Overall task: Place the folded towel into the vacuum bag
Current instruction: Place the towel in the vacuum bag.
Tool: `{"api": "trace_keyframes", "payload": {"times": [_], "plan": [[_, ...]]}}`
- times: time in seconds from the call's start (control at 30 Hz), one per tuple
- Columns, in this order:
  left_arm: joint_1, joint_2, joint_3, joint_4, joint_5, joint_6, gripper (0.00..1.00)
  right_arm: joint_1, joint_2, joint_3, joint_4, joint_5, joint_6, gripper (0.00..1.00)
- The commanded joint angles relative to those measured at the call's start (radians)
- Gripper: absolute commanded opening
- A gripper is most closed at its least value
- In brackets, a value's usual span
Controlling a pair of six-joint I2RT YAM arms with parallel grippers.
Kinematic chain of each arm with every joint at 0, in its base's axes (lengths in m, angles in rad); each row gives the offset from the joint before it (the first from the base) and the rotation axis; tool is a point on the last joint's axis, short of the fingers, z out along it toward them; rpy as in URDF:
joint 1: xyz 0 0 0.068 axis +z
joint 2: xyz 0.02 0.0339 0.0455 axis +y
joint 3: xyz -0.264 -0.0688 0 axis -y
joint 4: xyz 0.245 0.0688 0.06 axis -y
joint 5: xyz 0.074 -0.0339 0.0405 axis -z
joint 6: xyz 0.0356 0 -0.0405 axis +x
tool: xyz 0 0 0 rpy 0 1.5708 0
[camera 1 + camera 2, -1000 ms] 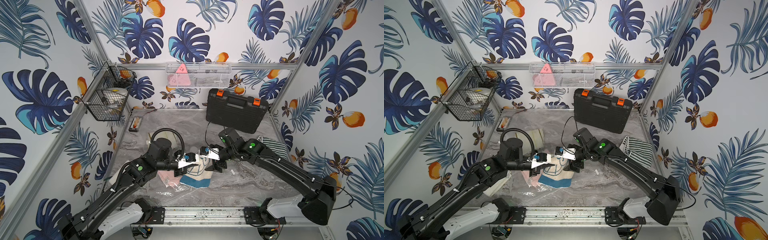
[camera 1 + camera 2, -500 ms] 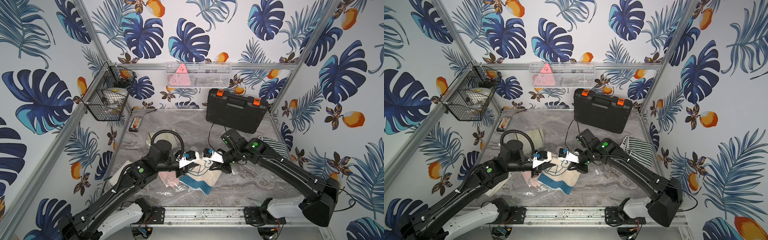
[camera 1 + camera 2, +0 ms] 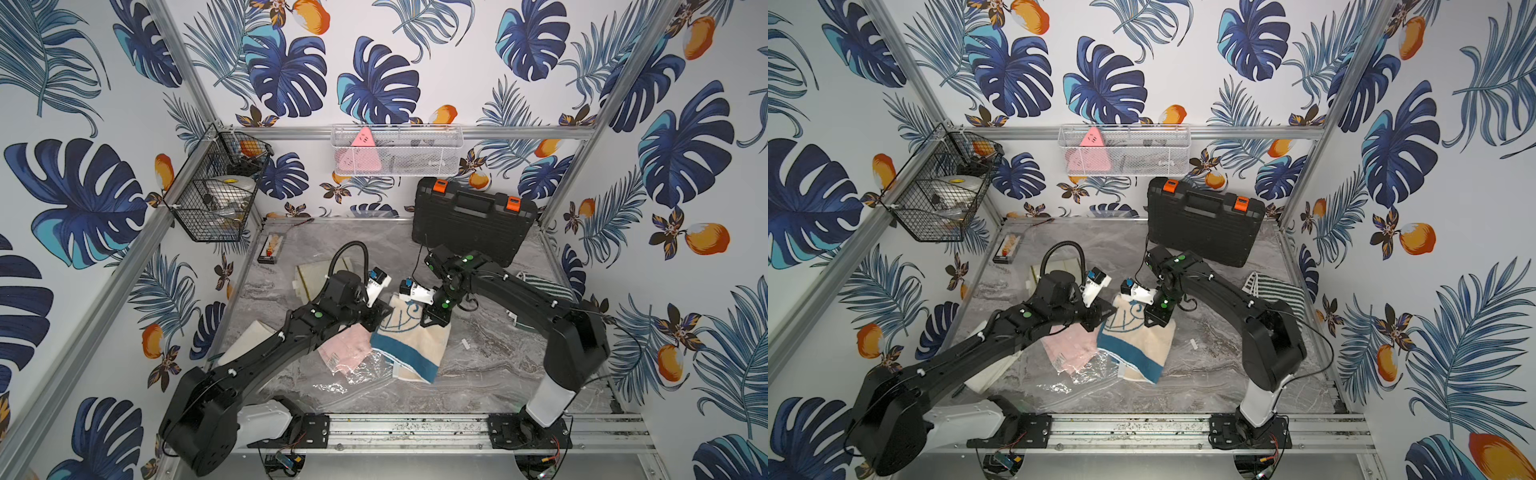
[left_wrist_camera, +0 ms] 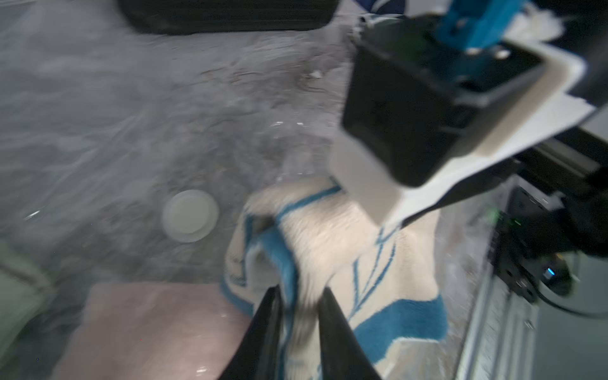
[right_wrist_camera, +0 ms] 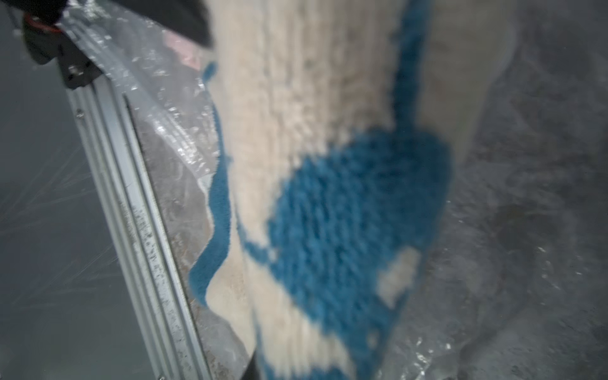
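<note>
Towel [image 3: 415, 345] hides part of the clear, hard-to-see vacuum bag [image 3: 357, 376].

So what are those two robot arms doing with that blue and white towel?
They are holding it up between them. The left gripper pinches one top corner of the towel and the right gripper has the other. Its lower edge rests on the crinkly vacuum bag. A pink towel lies next to it. The towel does not look inside the bag yet.
</note>
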Motion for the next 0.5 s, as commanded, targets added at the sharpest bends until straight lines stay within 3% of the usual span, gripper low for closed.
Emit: {"api": "trace_keyframes", "payload": {"times": [0.0,0.07,0.13,0.23,0.37,0.4,0.43,0.47], "plan": [[0.079,0.118,0.049,0.034,0.008,-0.123,0.29,-0.027,0.147,0.103,0.075,0.173,0.111,0.23],[0.126,0.196,0.085,-0.006,-0.003,-0.158,0.32,-0.028,0.215,0.149,0.140,0.257,0.153,0.48],[0.165,0.236,0.114,-0.049,-0.021,-0.187,0.33,-0.027,0.241,0.166,0.198,0.286,0.208,0.64],[0.185,0.222,0.144,-0.109,-0.063,-0.173,0.34,-0.059,0.151,0.097,0.307,0.320,0.298,0.73],[0.180,0.182,0.153,-0.112,-0.047,-0.177,0.39,-0.076,-0.038,-0.039,0.412,0.408,0.496,0.75],[0.175,0.182,0.155,-0.111,-0.036,-0.177,0.40,-0.075,-0.091,-0.063,0.410,0.445,0.553,0.81],[0.162,0.186,0.159,-0.112,-0.031,-0.169,0.41,-0.071,-0.153,-0.092,0.397,0.500,0.622,0.99],[0.146,0.192,0.164,-0.115,-0.034,-0.158,0.41,-0.065,-0.218,-0.138,0.387,0.561,0.677,1.00]]}}
